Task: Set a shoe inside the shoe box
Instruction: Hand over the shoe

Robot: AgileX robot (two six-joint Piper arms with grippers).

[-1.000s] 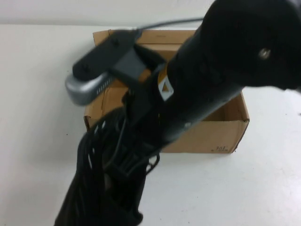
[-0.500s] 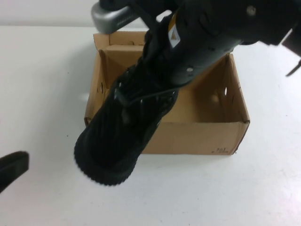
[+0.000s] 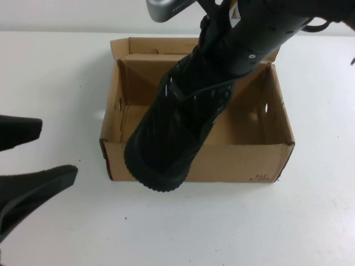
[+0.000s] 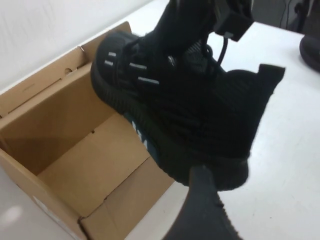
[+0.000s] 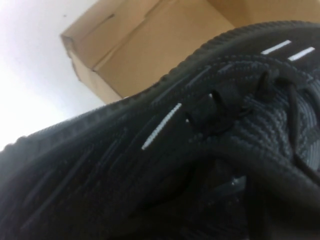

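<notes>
The right gripper [image 3: 213,52], clamped on the knit, ridged-soled shoe [image 3: 172,130], is suspending it over the empty corrugated shoe box [image 3: 233,160]. The left gripper [image 3: 25,158] is moving in spread wide toward it.

Bare white table [image 3: 310,221], pale wall [image 3: 55,14]

High view looks down; wrist views closely share the shoe [image 3: 172,127].

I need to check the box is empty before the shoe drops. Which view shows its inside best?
The high view: the brown cardboard shoe box shows all four walls, though the black knit sneaker hides part of the floor. The left wrist view shows one end, the right wrist view a corner.
</notes>
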